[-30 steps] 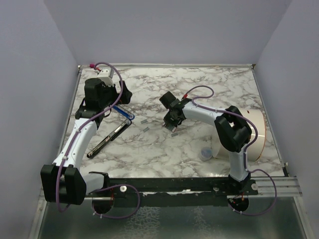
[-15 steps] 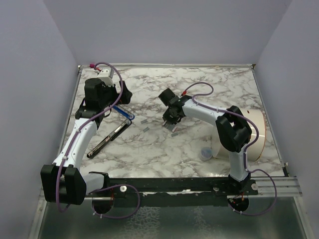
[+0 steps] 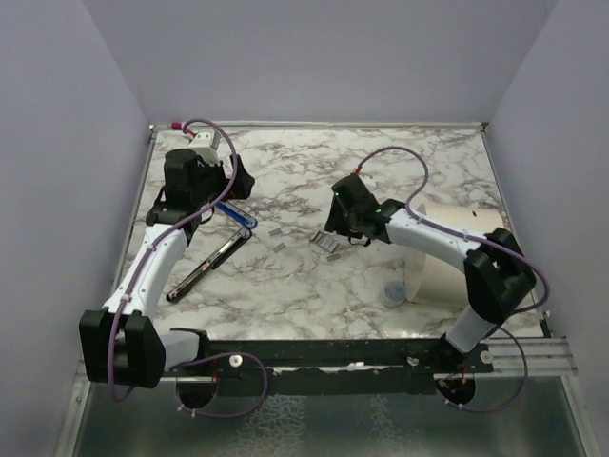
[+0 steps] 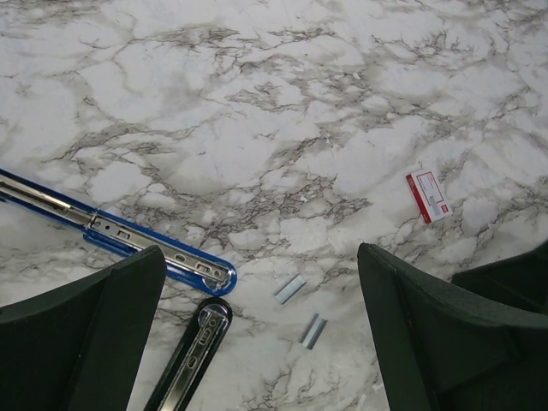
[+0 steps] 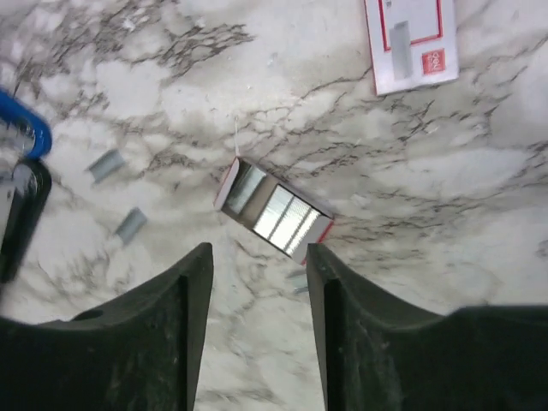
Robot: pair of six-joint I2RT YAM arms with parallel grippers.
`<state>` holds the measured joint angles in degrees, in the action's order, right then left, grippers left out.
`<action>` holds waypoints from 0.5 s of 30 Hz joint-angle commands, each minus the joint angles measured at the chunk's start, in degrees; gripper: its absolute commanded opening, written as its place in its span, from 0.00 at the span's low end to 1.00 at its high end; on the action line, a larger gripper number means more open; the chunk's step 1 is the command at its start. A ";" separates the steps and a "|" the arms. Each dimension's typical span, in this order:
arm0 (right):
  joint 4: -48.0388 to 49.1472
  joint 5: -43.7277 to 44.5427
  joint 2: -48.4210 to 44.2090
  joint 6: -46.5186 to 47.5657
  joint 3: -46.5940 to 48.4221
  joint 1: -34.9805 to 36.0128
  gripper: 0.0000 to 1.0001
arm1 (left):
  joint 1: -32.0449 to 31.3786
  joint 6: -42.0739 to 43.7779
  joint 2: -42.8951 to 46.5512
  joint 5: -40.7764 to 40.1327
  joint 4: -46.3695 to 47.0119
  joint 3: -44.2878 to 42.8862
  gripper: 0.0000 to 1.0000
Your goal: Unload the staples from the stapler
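**Stapler lying opened under your left gripper, loose staples beside it**

You are looking at the stapler (image 4: 163, 254) lying on the marble table (image 3: 400, 162) at the left side, just below your left gripper (image 4: 261, 251). It is showing as two long, slim arms. One is blue and carries a silvery channel with small holes along it. The other is black with a silvery strip. Their rounded ends are sitting close together, and you cannot tell whether the arms are joined there. The left gripper is hovering above those ends with its fingers spread wide and nothing between them.

The staples (image 4: 290, 288) are lying loose on the marble just to the right of the stapler's rounded ends. They are two short silvery-grey strips, near each other but apart, touching neither the stapler nor a gripper.

Your right gripper (image 5: 259, 250) is hanging near the middle of the table with its fingers partly spread, gripping nothing. Just beyond its fingertips a small open tray (image 5: 274, 210) with a white-and-red rim is resting on the marble, filled with ribbed silvery rows. A white card with red print (image 5: 409, 38) is lying further off, apart from the tray. A broad white roll (image 3: 457, 257) is lying at the right side, with the right arm crossing in front of it.
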<state>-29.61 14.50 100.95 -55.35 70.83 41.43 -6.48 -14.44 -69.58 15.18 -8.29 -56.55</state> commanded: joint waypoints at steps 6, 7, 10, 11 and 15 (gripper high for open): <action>20.50 -21.54 -13.25 34.68 -11.88 -7.33 0.80 | -3.11 -1.73 -5.47 10.23 5.81 0.77 0.96; 19.78 -24.54 -11.73 35.06 -10.91 -8.43 0.81 | -4.21 -1.67 -6.40 11.05 6.05 0.67 0.96; 20.11 -33.26 -8.94 34.87 -9.27 -9.95 0.81 | -7.75 -1.97 -9.21 13.74 7.06 0.84 0.96; 20.46 -33.56 -8.10 36.14 -9.48 -10.00 0.82 | -10.53 -5.51 -13.20 17.28 9.73 1.81 0.94; 14.84 -31.97 -6.40 38.46 -8.05 -10.05 0.77 | -13.96 -9.32 -18.54 18.64 11.76 1.78 0.92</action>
<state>-11.84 -13.93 92.99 -20.86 60.51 31.27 -16.12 -19.00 -81.87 28.45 -0.78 -55.72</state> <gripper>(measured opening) 0.811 0.934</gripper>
